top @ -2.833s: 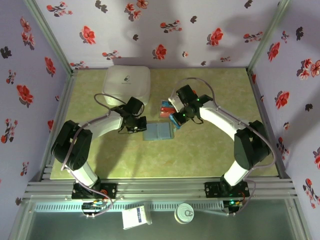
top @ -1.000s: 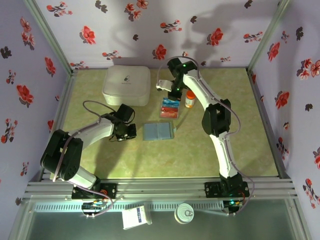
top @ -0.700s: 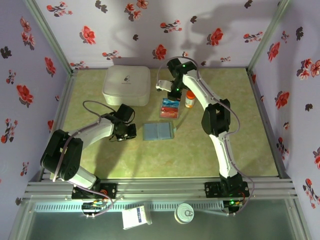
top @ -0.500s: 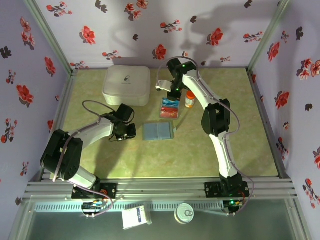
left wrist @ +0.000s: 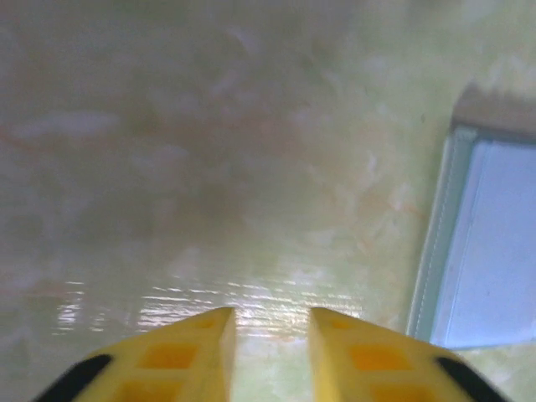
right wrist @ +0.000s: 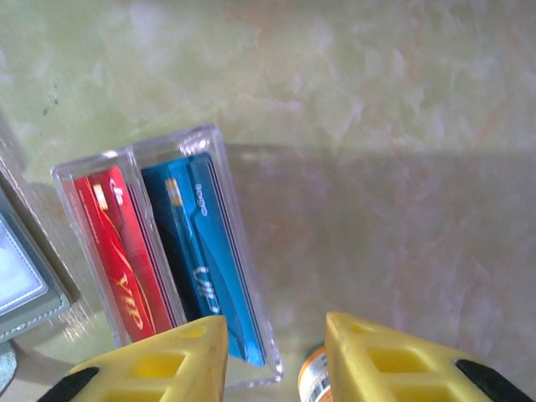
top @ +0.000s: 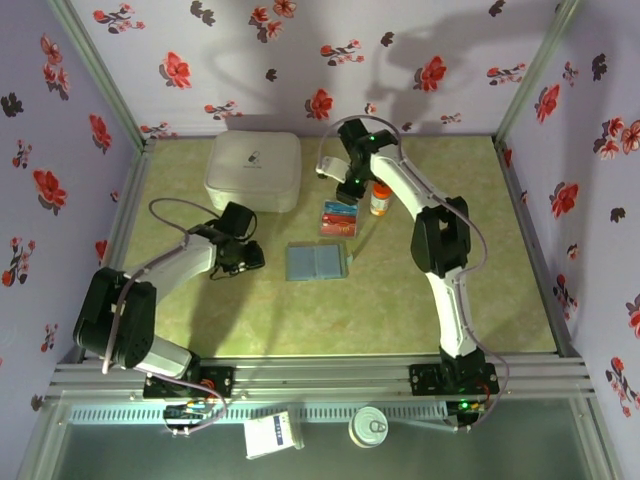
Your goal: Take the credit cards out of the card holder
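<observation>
Credit cards point(right wrist: 197, 243) lie in clear tray point(right wrist: 134, 151) beyond card holder point(top: 318, 262); left gripper point(left wrist: 270, 322), right gripper point(right wrist: 276, 327) parted, empty; removal apparently complete.

**Card holder mid-table, cards at its 1 o'clock**

Seen from above, the card holder point(top: 318, 262) lies mid-table point(top: 420, 300). The credit cards point(top: 339, 217) sit in a tray point(right wrist: 172, 142) at its 1 o'clock. The bottle point(top: 380, 197) stands just beside the tray, at the tray's 2 o'clock. The box point(top: 252, 170) lies at the holder's 11 o'clock, and the left gripper point(left wrist: 272, 314) at its 9 o'clock, apart from it. The right gripper point(right wrist: 275, 322) is at the tray's 12 o'clock.
</observation>
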You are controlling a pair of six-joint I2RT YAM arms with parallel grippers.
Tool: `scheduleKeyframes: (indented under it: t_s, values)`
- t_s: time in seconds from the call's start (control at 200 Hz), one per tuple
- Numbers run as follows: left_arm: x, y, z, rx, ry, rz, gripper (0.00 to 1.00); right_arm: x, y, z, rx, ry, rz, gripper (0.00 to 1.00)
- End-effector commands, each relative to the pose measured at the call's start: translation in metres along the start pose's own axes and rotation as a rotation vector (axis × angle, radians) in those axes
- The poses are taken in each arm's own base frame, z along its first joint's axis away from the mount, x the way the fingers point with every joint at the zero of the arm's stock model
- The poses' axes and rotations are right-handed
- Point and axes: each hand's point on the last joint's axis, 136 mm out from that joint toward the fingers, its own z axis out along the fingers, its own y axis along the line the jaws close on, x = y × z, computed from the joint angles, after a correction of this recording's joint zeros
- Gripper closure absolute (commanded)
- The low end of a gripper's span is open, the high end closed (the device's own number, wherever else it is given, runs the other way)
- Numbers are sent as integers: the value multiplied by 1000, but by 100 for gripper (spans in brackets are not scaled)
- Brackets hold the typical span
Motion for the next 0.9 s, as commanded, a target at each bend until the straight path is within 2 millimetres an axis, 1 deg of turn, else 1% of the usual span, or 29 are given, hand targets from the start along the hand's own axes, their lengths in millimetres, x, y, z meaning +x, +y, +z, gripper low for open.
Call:
scheduleKeyframes:
  t_s: [0.0,0.05,0.12,0.13,0.14,0.15,0.215,0.265,0.295,0.31,0.325,0.39,0.48,0.605,0.705,0.78,0.895]
  values:
    - [-15,16,-9,-48,-71,26,52,-6,-22,-37,148,-80,131,61]
    - [-20,21,-11,-60,-86,21,43,-1,-22,-41,175,-89,166,59]
    - [-28,27,-13,-82,-108,17,31,7,-24,-50,226,-108,227,53]
    - [-29,28,-13,-85,-109,16,28,8,-24,-50,231,-111,235,51]
    - [-30,29,-13,-91,-114,15,20,10,-24,-51,237,-111,241,49]
    - [-31,30,-13,-95,-116,17,14,11,-23,-52,242,-114,249,46]
    - [-37,35,-13,-110,-134,17,1,23,-23,-59,285,-122,305,26]
    - [-43,40,-13,-125,-150,11,0,33,-22,-65,314,-127,343,14]
    - [-45,44,-14,-137,-159,7,0,39,-21,-68,326,-131,364,3]
    - [-46,45,-14,-142,-163,4,0,41,-21,-71,335,-138,372,1]
    - [-48,47,-15,-145,-168,2,0,44,-20,-70,339,-138,383,1]
    - [-54,56,-17,-168,-192,-13,0,56,-19,-80,375,-163,429,1]
    - [-64,66,-20,-204,-229,18,0,79,-15,-82,417,-172,492,1]
    - [-79,86,-32,-315,-308,55,2,112,-15,-84,512,-195,586,1]
    - [-89,107,-46,-413,-395,50,2,144,-15,-80,577,-224,698,1]
    - [-94,117,-54,-442,-451,55,2,164,-12,-76,615,-252,763,1]
    - [-99,133,-64,-456,-497,31,1,184,-8,-66,630,-301,840,1]
